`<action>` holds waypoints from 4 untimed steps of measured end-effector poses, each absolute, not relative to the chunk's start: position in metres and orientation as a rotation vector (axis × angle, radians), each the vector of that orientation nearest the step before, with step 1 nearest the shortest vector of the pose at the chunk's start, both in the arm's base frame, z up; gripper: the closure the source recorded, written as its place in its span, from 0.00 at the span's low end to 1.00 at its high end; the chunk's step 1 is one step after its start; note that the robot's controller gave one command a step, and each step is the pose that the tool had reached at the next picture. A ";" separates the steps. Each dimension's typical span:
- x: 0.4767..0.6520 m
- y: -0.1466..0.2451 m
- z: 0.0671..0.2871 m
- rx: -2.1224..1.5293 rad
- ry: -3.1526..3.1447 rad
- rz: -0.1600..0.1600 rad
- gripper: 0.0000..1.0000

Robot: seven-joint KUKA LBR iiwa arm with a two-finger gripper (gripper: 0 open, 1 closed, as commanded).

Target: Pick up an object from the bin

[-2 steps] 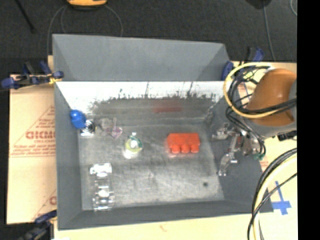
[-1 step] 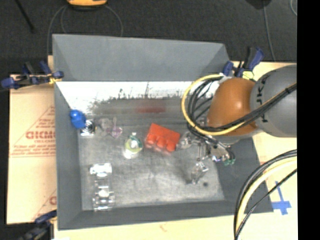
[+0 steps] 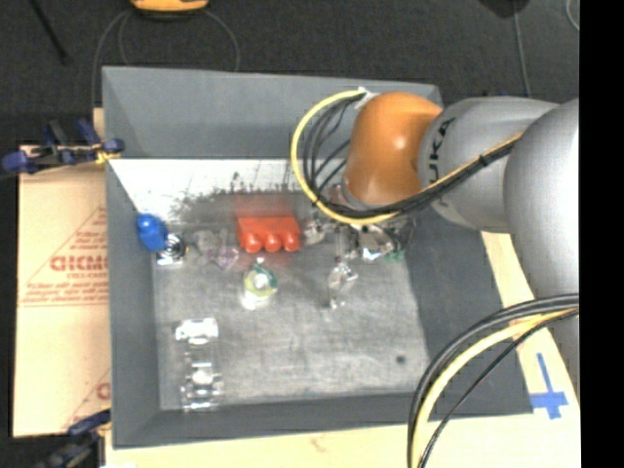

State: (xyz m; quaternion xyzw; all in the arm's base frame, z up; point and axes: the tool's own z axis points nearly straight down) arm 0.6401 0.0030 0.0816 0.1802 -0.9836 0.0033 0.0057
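Note:
My gripper [image 3: 339,279] hangs low over the bin floor, right of the middle and below the orange wrist cover, with small clear and silvery things at and just below it. A red block with three rounded lobes [image 3: 268,234] lies just to its left, towards the back wall. A small round white and green thing [image 3: 258,286] sits on the floor left of the gripper and in front of the red block.
A blue ball on a silvery piece [image 3: 151,232] lies at the back left, with a pale see-through thing [image 3: 219,250] between it and the red block. Two clear plastic pieces [image 3: 198,331] [image 3: 202,385] lie at the front left. The arm covers the bin's right back corner.

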 end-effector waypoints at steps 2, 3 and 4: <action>0.647 0.097 0.077 0.864 -3.031 0.015 0.00; 0.648 0.103 0.078 0.874 -3.041 0.005 1.00; 0.651 0.105 0.077 0.795 -3.050 0.001 1.00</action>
